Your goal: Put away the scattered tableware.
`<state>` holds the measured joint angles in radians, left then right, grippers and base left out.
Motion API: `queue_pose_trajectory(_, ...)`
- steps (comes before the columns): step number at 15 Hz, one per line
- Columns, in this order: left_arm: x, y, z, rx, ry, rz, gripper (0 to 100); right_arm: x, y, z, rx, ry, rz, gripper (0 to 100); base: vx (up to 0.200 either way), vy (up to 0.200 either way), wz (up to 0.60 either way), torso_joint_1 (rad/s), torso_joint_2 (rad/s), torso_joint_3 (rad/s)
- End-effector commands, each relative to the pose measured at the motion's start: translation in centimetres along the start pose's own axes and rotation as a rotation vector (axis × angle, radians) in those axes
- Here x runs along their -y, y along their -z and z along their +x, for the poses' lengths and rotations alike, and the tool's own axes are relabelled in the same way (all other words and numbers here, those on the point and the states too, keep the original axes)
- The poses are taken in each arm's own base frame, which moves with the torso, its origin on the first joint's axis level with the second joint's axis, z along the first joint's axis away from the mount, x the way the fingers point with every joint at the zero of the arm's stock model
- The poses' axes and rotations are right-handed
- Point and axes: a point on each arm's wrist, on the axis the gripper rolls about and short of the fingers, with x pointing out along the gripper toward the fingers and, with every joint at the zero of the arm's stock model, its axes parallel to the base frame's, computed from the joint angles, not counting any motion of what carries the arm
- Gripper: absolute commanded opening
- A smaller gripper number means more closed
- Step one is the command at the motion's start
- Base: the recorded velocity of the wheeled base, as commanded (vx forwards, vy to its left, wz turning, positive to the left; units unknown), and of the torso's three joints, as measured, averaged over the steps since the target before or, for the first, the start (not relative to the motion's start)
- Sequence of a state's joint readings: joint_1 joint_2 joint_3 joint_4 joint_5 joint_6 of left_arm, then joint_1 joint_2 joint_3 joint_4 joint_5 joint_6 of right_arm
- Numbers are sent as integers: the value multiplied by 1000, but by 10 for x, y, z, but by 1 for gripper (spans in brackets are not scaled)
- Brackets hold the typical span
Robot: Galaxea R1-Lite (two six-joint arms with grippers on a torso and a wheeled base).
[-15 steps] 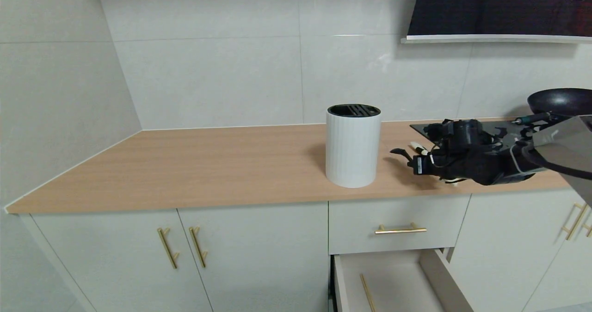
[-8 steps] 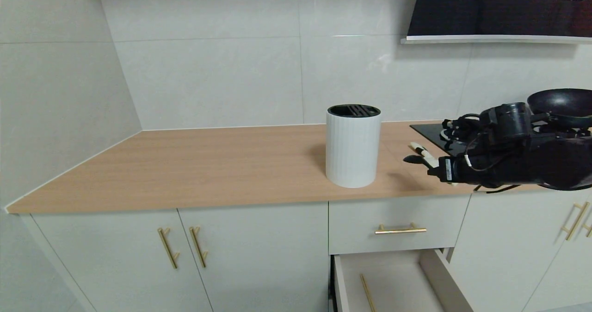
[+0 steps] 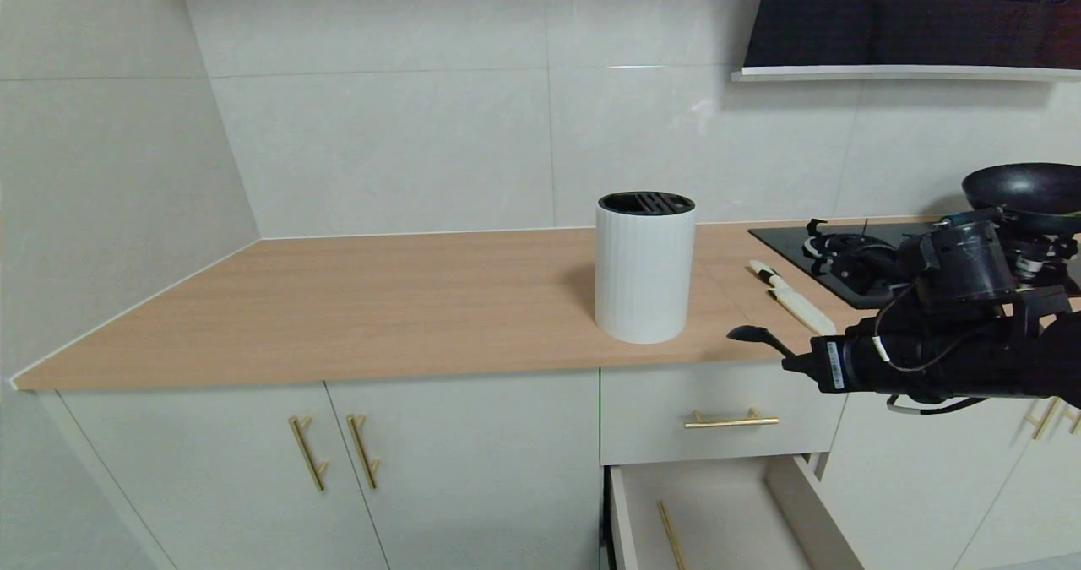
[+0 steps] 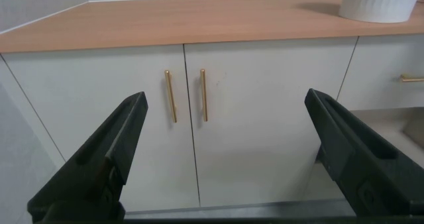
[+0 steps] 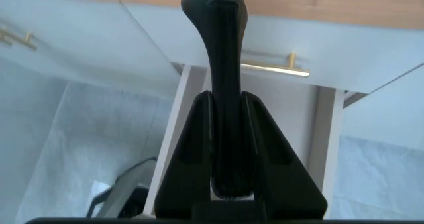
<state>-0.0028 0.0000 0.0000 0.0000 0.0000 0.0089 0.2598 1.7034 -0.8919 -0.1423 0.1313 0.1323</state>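
Low in the scene, the left gripper (image 4: 225, 101) stands wide open and empty before the cream cabinet doors (image 4: 258, 118). To the right, the right gripper (image 3: 798, 363) is clamped on a slim black utensil (image 3: 747, 333). Its rounded end juts left beyond the fingertips, just in front of the counter edge and above the open drawer (image 3: 806, 511). Farther back on the wooden counter (image 3: 380, 300) are a cream-coloured knife (image 3: 798, 308) and a white ribbed knife block (image 3: 644, 274).
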Motion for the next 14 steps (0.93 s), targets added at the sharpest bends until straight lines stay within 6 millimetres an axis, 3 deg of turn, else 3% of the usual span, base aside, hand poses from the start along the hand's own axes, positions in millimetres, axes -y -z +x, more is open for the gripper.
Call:
queue_pose_trajectory(1, 0, 0, 0, 0, 0, 0, 100, 1, 5, 13, -31, 1, -1, 0, 0, 0, 0, 0, 0, 0)
queue_pose_trajectory(3, 0, 0, 0, 0, 0, 0, 100, 3, 9, 29, -41, 7, -2, 0, 0, 0, 0, 0, 0, 0)
queue_pose_trajectory(6, 0, 0, 0, 0, 0, 0, 100, 3, 13, 34, -60, 4, -10, 0, 0, 0, 0, -9, 22, 19)
queue_pose_trajectory(14, 0, 0, 0, 0, 0, 0, 100, 4, 17, 38, -77, 4, -17, 0, 0, 0, 0, -174, 425, 247)
